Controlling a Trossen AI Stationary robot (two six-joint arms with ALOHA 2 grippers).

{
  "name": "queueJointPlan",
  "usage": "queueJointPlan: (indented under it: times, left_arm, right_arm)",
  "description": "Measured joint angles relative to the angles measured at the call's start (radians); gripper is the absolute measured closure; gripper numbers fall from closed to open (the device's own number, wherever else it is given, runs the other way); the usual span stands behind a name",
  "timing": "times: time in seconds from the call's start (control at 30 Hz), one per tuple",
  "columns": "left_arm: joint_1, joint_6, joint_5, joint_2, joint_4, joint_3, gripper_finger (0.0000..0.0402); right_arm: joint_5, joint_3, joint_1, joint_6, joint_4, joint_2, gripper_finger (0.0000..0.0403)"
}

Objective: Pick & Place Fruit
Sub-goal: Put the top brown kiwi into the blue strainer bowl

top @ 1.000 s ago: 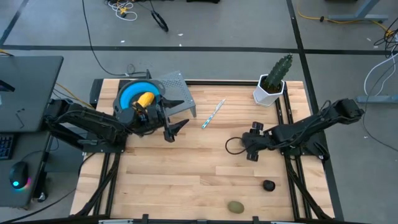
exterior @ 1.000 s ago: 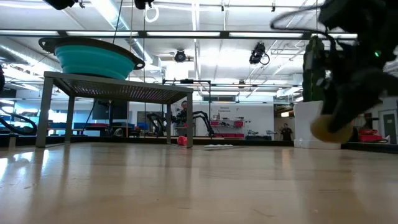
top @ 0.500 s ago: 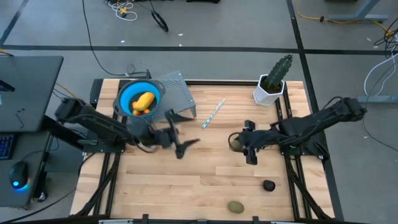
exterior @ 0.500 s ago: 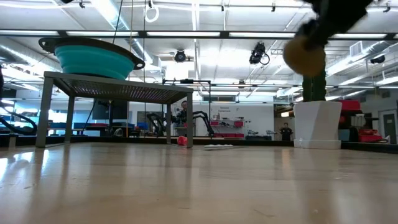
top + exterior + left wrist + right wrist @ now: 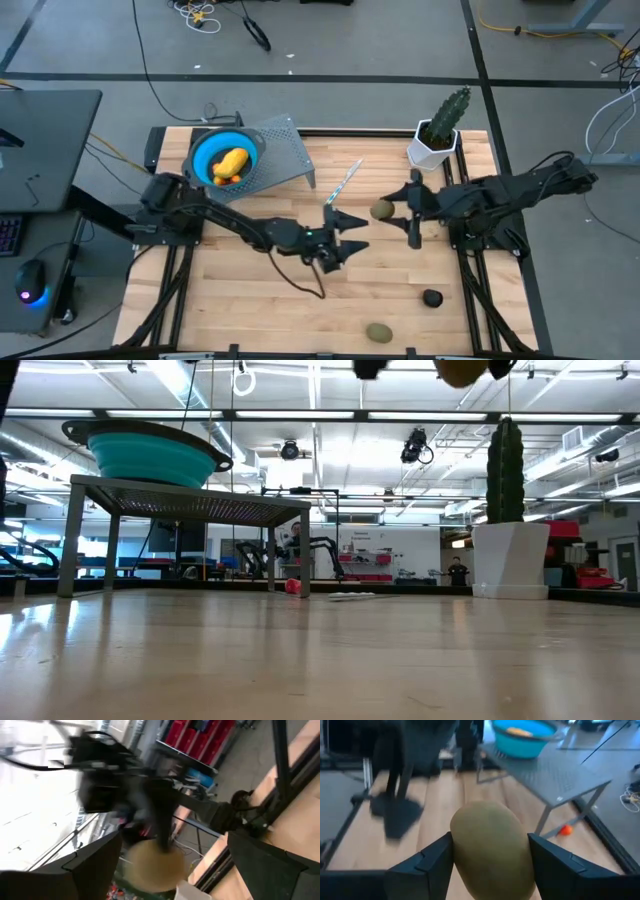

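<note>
Right gripper (image 5: pixel 388 211) over the table's middle-right, clamped on an olive-green oval fruit (image 5: pixel 381 210); its own wrist view shows that fruit (image 5: pixel 491 851) wedged between both fingers, lifted clear of the wood.

Left gripper (image 5: pixel 350 232) reaches toward it from the table centre, fingers spread wide, nothing between them. The held fruit sits just ahead of those open tips; touching or apart, hard to say.

Second olive-green oval (image 5: pixel 378 332) and a dark round fruit (image 5: pixel 431 298) lie on the table (image 5: pixel 250 290) nearer the front edge, well apart from both grippers.

Blue bowl (image 5: pixel 205 152) on the grey stand (image 5: pixel 285 158), behind the left arm, holds a yellow-orange oval (image 5: pixel 233 160) and small orange pieces (image 5: pixel 222 179).
</note>
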State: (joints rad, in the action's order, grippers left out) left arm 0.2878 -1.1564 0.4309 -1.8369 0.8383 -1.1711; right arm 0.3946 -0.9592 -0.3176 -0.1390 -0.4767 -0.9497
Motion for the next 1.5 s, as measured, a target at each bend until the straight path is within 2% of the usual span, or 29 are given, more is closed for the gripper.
queueJointPlan:
  times: [0.13,0.3,0.43,0.9,1.27,1.5]
  left_arm:
    - [-0.014,0.0,0.016,-0.06,-0.003,-0.068,0.0029]
    - [-0.02,-0.021,0.064,-0.079,-0.003,-0.089,0.0029]
    - [-0.021,-0.025,0.121,-0.079,0.022,-0.091,0.0028]
    - [-0.023,0.002,0.053,-0.078,0.051,-0.091,0.0002]
    - [-0.023,-0.022,0.08,-0.078,0.057,-0.091,0.0002]
    - [-0.027,-0.034,0.159,-0.08,0.045,-0.09,0.0002]
  right_arm:
    - [0.012,0.0,0.0,-0.001,0.05,0.022,0.0171]
    - [-0.069,0.019,0.001,-0.002,0.108,0.009,0.017]
    - [-0.088,0.042,0.0,-0.002,0.13,0.002,0.017]
    - [-0.081,0.049,0.001,0.02,0.219,-0.007,0.017]
    - [-0.089,0.049,0.0,-0.002,0.261,-0.037,0.017]
    - [-0.137,0.049,-0.001,-0.002,0.292,-0.061,0.017]
